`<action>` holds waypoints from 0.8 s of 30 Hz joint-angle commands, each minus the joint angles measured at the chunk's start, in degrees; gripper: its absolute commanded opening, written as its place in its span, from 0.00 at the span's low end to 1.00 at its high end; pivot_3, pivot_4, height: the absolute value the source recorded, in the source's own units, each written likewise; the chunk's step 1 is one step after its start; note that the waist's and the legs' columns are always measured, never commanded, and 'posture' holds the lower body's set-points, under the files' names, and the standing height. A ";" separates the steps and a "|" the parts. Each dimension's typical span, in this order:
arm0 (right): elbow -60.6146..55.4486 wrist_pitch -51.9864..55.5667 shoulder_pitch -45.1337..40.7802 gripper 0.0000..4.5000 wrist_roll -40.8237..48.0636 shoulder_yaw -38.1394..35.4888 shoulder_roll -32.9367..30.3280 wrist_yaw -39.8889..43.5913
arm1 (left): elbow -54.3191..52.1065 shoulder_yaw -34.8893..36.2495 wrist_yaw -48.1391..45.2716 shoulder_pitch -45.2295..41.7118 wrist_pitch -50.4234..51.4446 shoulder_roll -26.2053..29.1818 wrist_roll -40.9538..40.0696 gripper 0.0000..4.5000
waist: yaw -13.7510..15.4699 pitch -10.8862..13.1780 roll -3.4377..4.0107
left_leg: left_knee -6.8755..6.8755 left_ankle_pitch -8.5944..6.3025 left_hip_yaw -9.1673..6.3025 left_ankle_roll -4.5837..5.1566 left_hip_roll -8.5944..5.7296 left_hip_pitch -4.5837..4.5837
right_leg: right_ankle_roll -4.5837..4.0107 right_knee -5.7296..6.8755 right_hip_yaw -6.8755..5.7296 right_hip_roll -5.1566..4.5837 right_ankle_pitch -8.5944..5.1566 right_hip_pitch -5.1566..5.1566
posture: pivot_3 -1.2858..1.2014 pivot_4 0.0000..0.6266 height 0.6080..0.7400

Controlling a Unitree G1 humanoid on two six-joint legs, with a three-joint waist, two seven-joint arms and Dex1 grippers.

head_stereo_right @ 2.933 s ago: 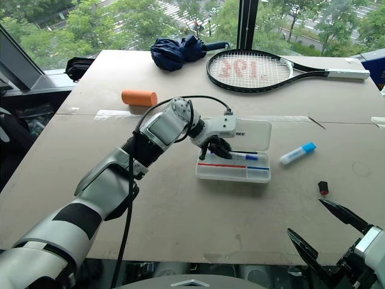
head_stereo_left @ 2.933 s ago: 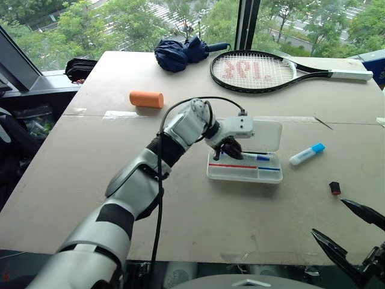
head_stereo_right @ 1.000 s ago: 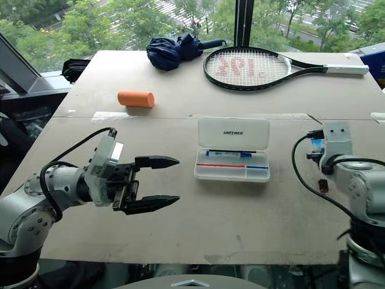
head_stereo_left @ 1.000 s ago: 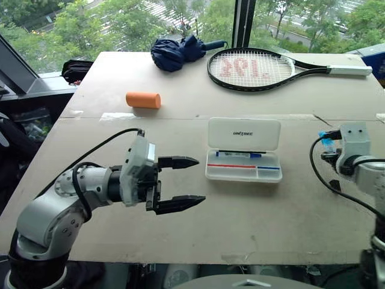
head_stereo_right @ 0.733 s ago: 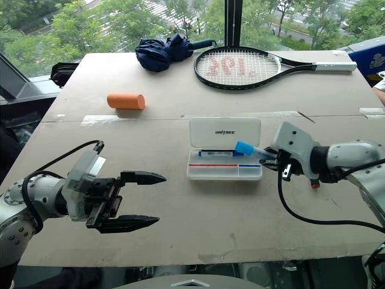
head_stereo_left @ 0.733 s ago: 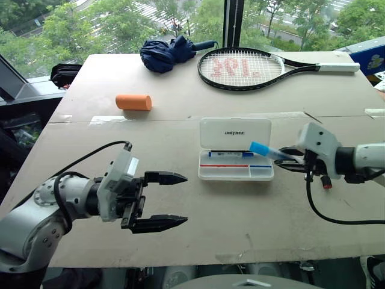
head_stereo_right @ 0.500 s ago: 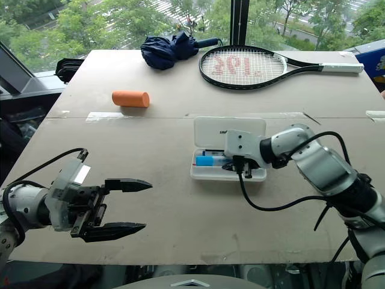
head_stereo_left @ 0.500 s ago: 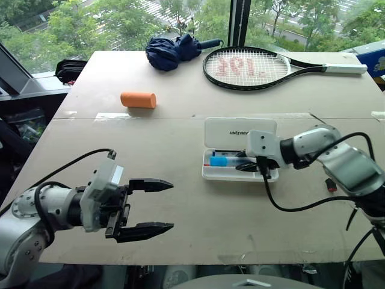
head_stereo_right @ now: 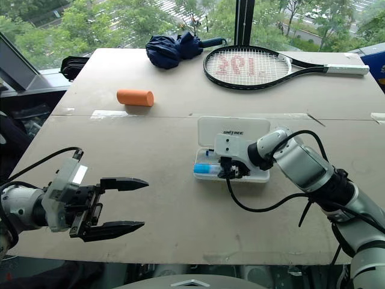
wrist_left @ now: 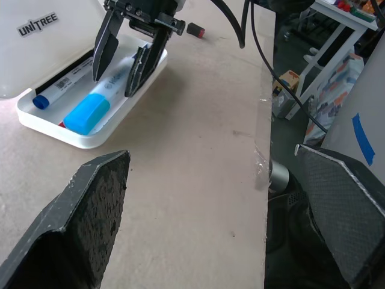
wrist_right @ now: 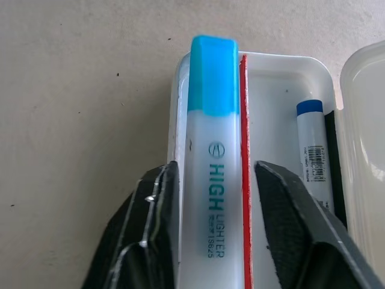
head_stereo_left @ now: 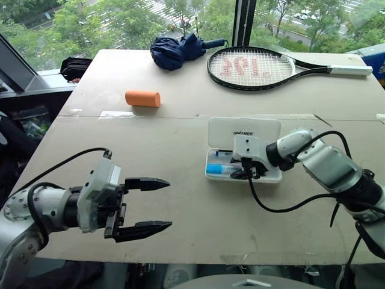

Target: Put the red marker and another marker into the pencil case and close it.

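The pencil case [head_stereo_left: 243, 130] lies open at mid-table, its white lid flat behind the clear tray [wrist_left: 84, 139]. A highlighter [wrist_right: 210, 108] with a light-blue cap lies along the tray's front. My right gripper [wrist_left: 113, 84] stands over it, open, with a gap between one finger [wrist_right: 283, 217] and the barrel. A blue-capped marker [wrist_right: 313, 150] rests at the tray's back. The red marker is out of view; a thin red stripe runs along the tray. My left gripper [head_stereo_left: 169, 203] hangs open with nothing in it over the front left of the table.
An orange cylinder [head_stereo_left: 142, 99] lies at the back left. A folded blue umbrella [head_stereo_left: 177, 51] and a tennis racket [head_stereo_left: 252, 68] lie at the far edge. A small black-and-red object [wrist_left: 195, 29] sits on the table right of the case.
My right arm swung in from the right with the highlighter, set it down in the tray, and its fingers have spread off it. The left arm drew back from the case to the front left.
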 commanded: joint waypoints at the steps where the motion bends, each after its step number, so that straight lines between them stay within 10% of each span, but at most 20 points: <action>1: -2.28 0.07 0.41 0.79 0.39 -2.09 -0.77 0.31 | -0.55 0.71 -0.34 -0.48 -0.42 0.80 -1.33 1.00 | -0.01 0.00 0.00 | 0.00 0.00 0.00 0.00 0.00 0.00 | 0.00 0.00 0.00 0.00 0.00 0.00 | 0.52 0.24 0.94; 3: -4.88 1.50 1.66 0.99 2.22 -4.64 -2.13 0.64 | -0.58 0.27 -0.26 -0.75 -0.42 0.77 -1.47 1.00 | 0.09 0.00 0.00 | 0.00 0.00 -0.01 0.00 -0.01 0.00 | 0.00 0.00 -0.01 0.00 0.00 0.00 | 0.52 0.24 0.94; 14: -24.27 34.36 36.97 0.99 11.81 -58.09 -11.22 -10.82 | -3.55 -5.98 2.54 -7.55 0.82 0.56 -5.51 1.00 | 1.74 -0.02 -0.07 | -0.01 0.00 -0.12 0.01 -0.09 -0.08 | 0.00 -0.08 -0.06 -0.06 -0.01 0.09 | 0.52 0.24 0.94; 24: -19.20 35.09 45.63 0.99 4.57 -61.02 0.49 -30.51 | -1.32 -9.83 1.62 -11.98 0.65 0.94 -5.27 1.00 | -0.01 -0.08 -0.06 | 0.01 0.00 0.13 0.02 -0.07 0.13 | 0.02 0.02 0.21 0.33 -0.01 0.12 | 0.52 0.24 0.94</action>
